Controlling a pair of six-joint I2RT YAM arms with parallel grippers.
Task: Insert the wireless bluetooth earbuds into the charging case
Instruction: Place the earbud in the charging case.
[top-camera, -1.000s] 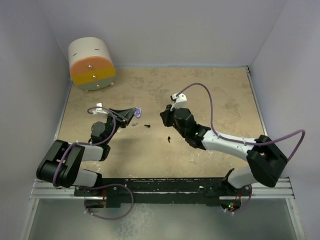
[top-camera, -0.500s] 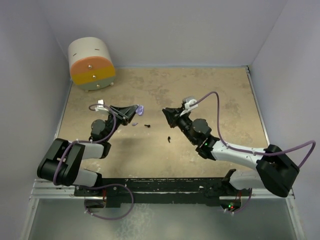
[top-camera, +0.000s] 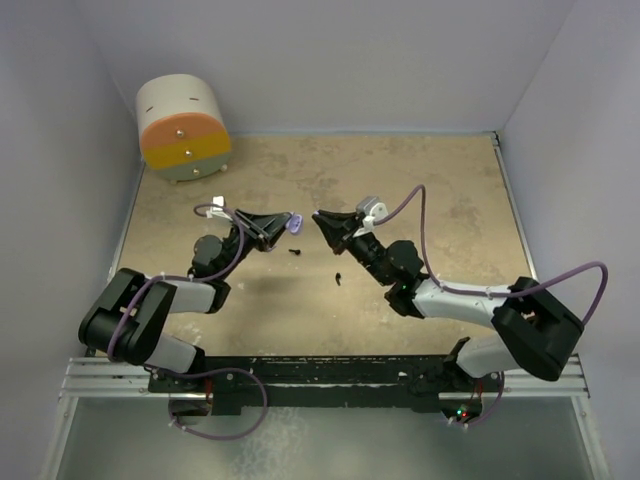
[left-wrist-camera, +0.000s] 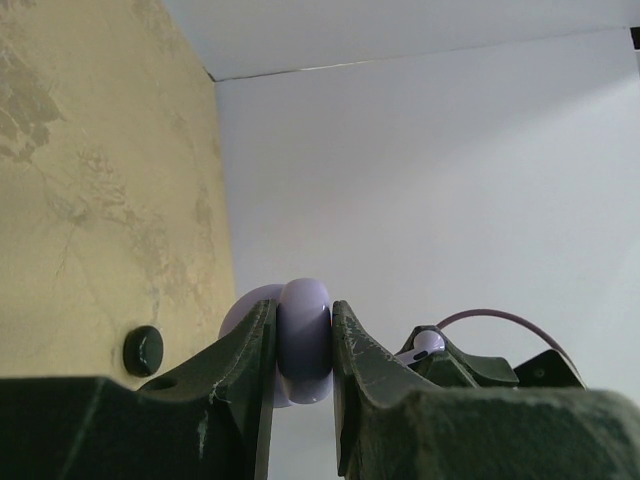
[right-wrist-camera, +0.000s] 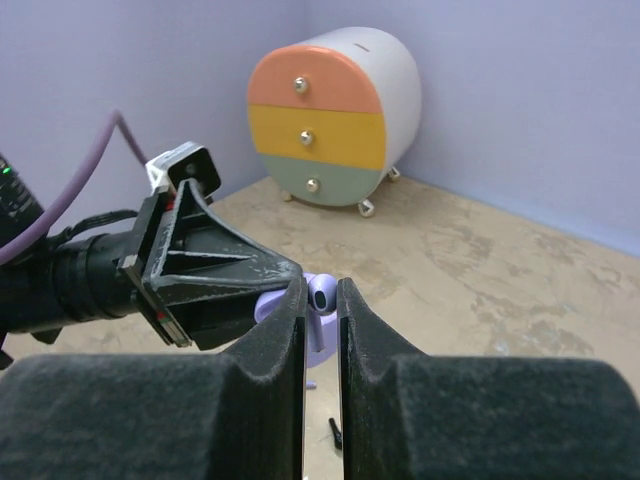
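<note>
My left gripper (top-camera: 287, 223) is shut on the pale lavender charging case (top-camera: 295, 221) and holds it above the table. In the left wrist view the case (left-wrist-camera: 303, 345) is pinched between the fingers, its lid open behind. My right gripper (top-camera: 319, 217) is shut on a lavender earbud (right-wrist-camera: 322, 297), held just in front of the case (right-wrist-camera: 283, 302); the earbud also shows in the left wrist view (left-wrist-camera: 428, 342). Two black earbuds (top-camera: 296, 251) (top-camera: 339, 278) lie on the table below. A small lavender piece (right-wrist-camera: 312, 383) lies under the case.
A round cabinet with orange, yellow and green drawers (top-camera: 183, 130) stands at the back left corner, also in the right wrist view (right-wrist-camera: 335, 120). A small black round thing (left-wrist-camera: 143, 350) sits on the tan table. Lavender walls close in the table.
My right gripper has moved left with the earbud, up to the case. My left gripper has moved right with the case, so the two tips now nearly meet.
</note>
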